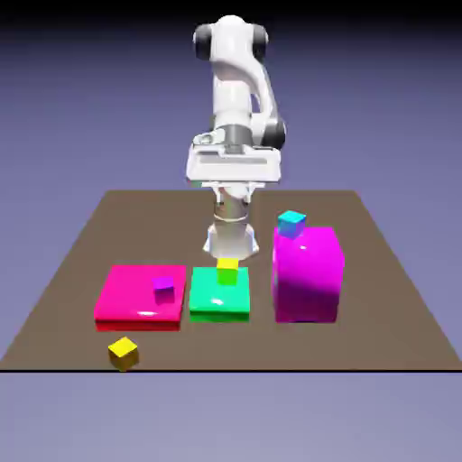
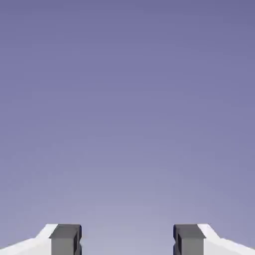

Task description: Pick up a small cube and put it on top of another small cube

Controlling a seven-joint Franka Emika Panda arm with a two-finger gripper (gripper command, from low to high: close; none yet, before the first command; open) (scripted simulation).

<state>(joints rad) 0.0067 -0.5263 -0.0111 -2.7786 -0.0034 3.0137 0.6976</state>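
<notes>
Four small cubes show in the exterior view. A yellow cube (image 1: pixel 124 352) lies on the table near the front left edge. A purple cube (image 1: pixel 163 288) sits on a flat pink slab (image 1: pixel 126 293). A second yellow cube (image 1: pixel 227 271) rests on the back of a green slab (image 1: pixel 219 302). A cyan cube (image 1: pixel 291 223) stands on a tall magenta block (image 1: pixel 309 275). My gripper (image 1: pixel 233 179) hangs high above the table behind the green slab. In the hand view the gripper (image 2: pixel 127 240) is open, its grey fingertips (image 2: pixel 65 239) wide apart, with only the blue-violet backdrop between them.
The pink slab, green slab and magenta block stand in a row across the table's middle. The arm's lower links (image 1: pixel 227 236) rise just behind the green slab. The brown table (image 1: pixel 397 307) ends close in front of the row.
</notes>
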